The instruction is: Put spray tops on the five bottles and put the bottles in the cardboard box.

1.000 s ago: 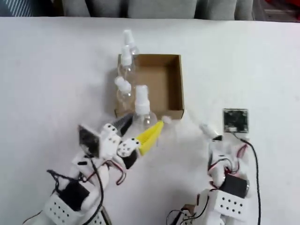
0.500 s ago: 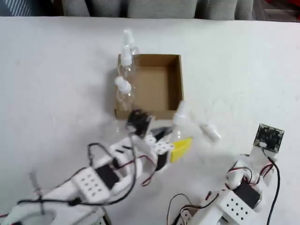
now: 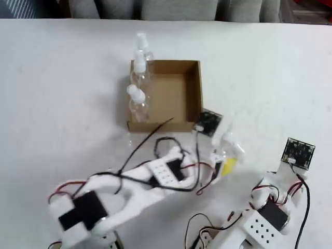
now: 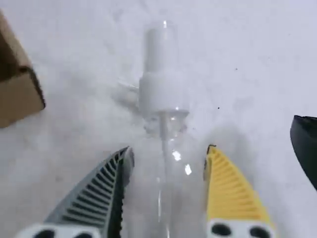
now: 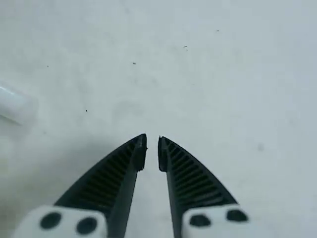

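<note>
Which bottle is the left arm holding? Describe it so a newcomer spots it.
Start at the cardboard box mid-table. Just off its near right corner, a clear bottle with a white spray top is between the grey and yellow jaws of the left arm. The other bottles stand at the box's left wall, ungripped.

This looks like a robotics lab or workroom rather than a home. A plain white tabletop (image 3: 62, 78) carries two small white printed arms, the left arm (image 3: 129, 187) at 7 o'clock and the right arm (image 3: 264, 220) at 5 o'clock. Loose wires (image 3: 147, 141) loop over them, and an uncased camera board (image 3: 298, 150) rides on the right one. The props look like test pieces: a cardboard box (image 3: 199, 88) near the middle, with clear bottles (image 3: 137, 101) along its 9 o'clock side. Grey chair backs (image 3: 171, 9) line the 12 o'clock edge, much as in an office or meeting room.
</note>
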